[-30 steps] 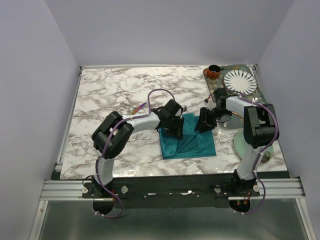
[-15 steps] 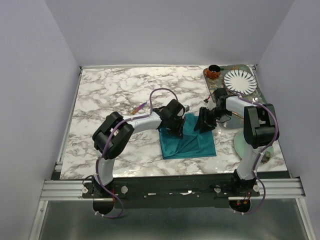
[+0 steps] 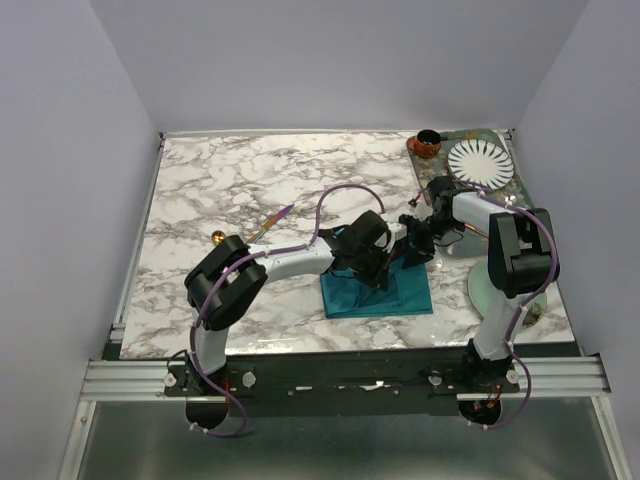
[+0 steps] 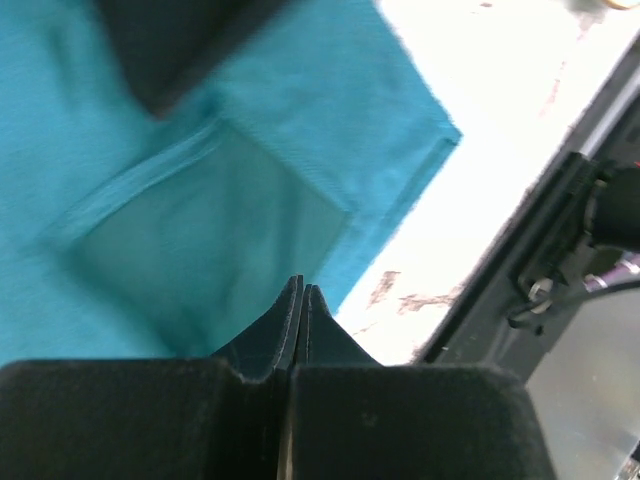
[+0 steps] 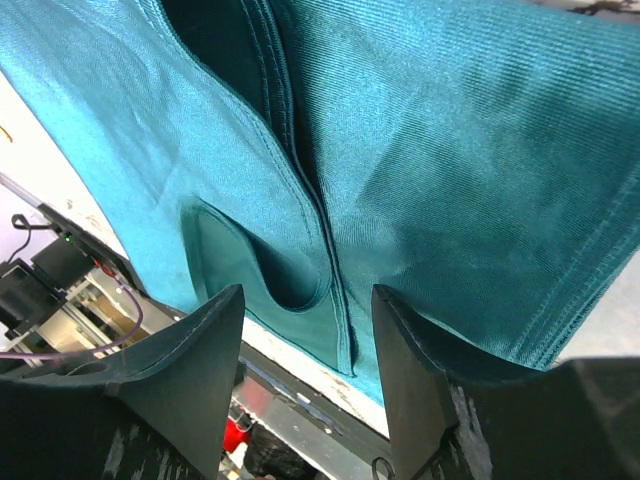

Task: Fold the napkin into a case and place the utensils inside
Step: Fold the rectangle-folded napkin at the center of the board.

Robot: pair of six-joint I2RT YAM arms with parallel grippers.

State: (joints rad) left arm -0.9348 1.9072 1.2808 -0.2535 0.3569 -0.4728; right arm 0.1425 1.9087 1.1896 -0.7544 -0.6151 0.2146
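Here, ribbed teal napkin point(image 5: 450, 150), folded, left gripper point(image 4: 299, 298) pressed together, right gripper point(image 5: 306, 305) spread.

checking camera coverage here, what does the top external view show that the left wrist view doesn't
Only top external: both arms whole, the gold utensil and the iridescent utensil lying on the marble left of the napkin, and the striped plate at the far right corner. Only left wrist: the left gripper with its fingers pressed shut, empty above the napkin, and a folded edge seen close up. Both: the teal napkin and the marble table.
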